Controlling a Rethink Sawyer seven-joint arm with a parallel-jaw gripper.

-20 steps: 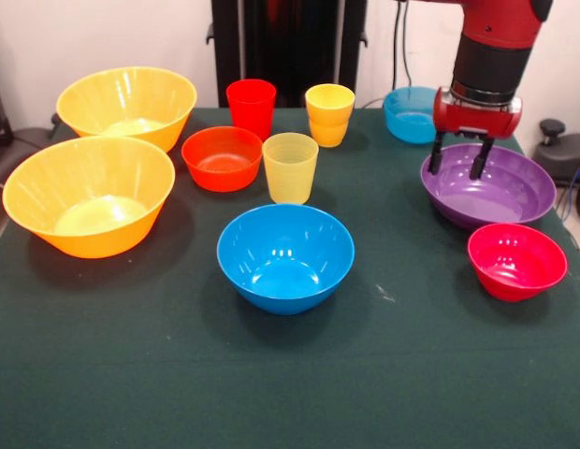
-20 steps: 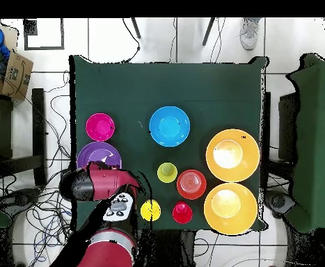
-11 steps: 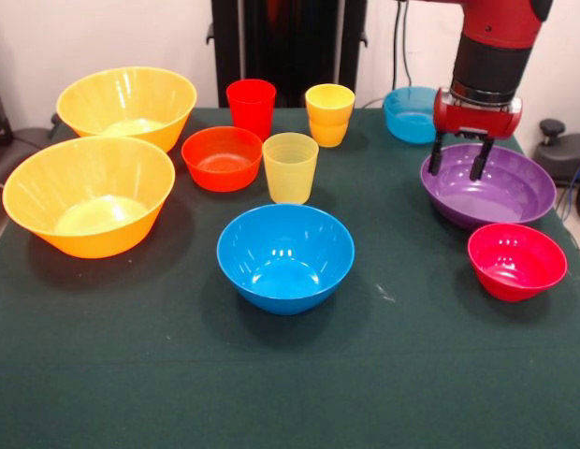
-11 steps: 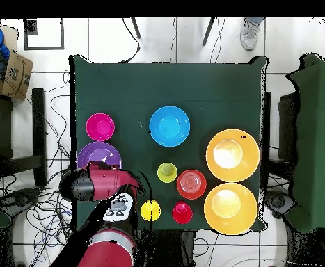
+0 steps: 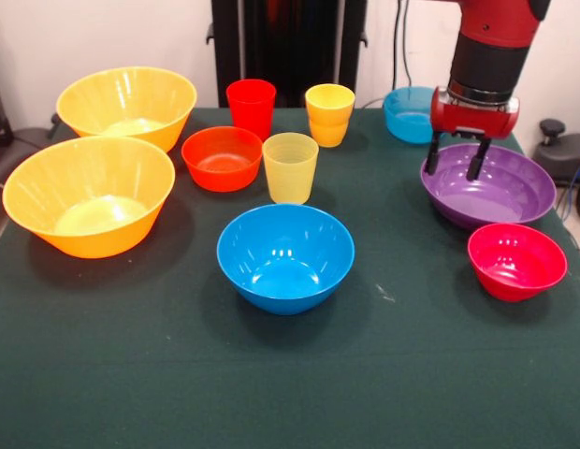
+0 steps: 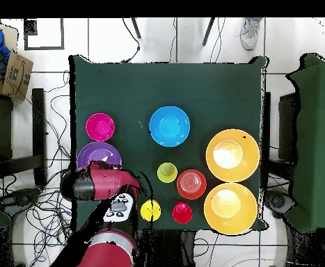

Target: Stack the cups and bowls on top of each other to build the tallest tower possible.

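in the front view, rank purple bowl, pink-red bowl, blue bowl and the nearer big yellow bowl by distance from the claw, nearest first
1. Purple bowl: right under the claw.
2. Pink-red bowl: just in front of the purple one.
3. Blue bowl: table's middle.
4. Big yellow bowl: opposite side of the table.

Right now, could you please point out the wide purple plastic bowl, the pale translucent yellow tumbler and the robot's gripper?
Wide purple plastic bowl (image 5: 500,192): front view, on its inner floor.
Pale translucent yellow tumbler (image 5: 290,173): front view, on its outer wall.
Gripper (image 5: 455,161): front view, midway between its open fingertips.
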